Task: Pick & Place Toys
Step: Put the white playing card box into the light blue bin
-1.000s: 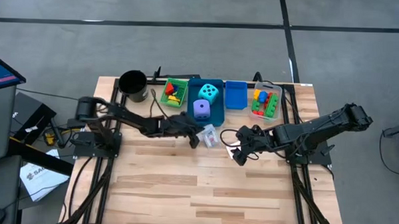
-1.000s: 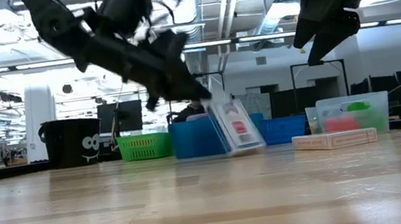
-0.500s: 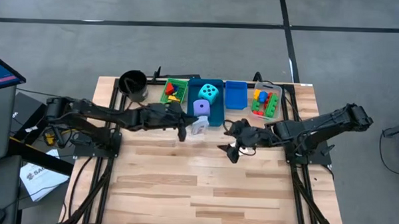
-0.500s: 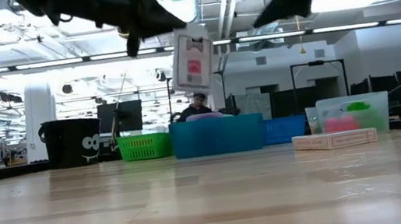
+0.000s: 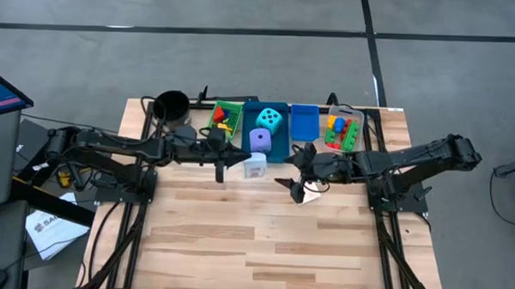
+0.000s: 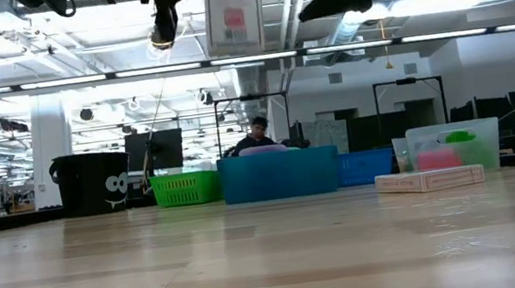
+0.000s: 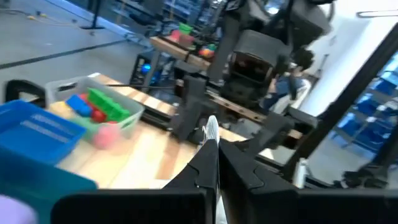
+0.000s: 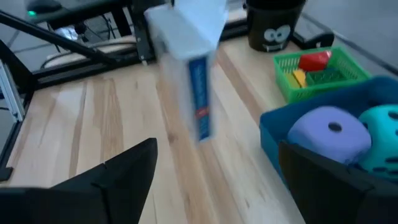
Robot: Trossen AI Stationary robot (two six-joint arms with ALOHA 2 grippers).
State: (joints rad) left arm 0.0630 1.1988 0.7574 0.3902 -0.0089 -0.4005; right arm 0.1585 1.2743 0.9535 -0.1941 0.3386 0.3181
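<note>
Wooden table (image 5: 263, 239) fills the lower centre of the high view, grey floor around it; bins line its far edge.

Left to right along that edge: black cup (image 5: 170, 107); green bin (image 5: 226, 118) with small bricks; large blue bin (image 5: 275, 145) holding the cyan die (image 5: 269, 120) and purple die (image 5: 259, 139); small blue bin (image 5: 304, 123); clear bin (image 5: 342, 130) with mixed bricks.

Left gripper (image 5: 234, 160), left of centre, is clamped on a card box (image 5: 255, 168). A second ago that box stood low at the table, tilted against the blue bin. It has since been raised: in the low view the card box (image 6: 232, 11) now hangs at the top of the frame, well clear of the surface, just in front of the blue bin.

Right gripper (image 5: 295, 185), right of centre, has its fingers apart and holds nothing. It has drawn leftward toward the box over the same interval, and its wrist view shows the card box (image 8: 193, 68) near, ahead of its fingers.

A second card box (image 6: 429, 178) lies flat on the table at the right of the low view.

Assessment: the pick is achieved; placement remains. The converging arms suggest a handover, though a direct drop cannot be excluded.
</note>
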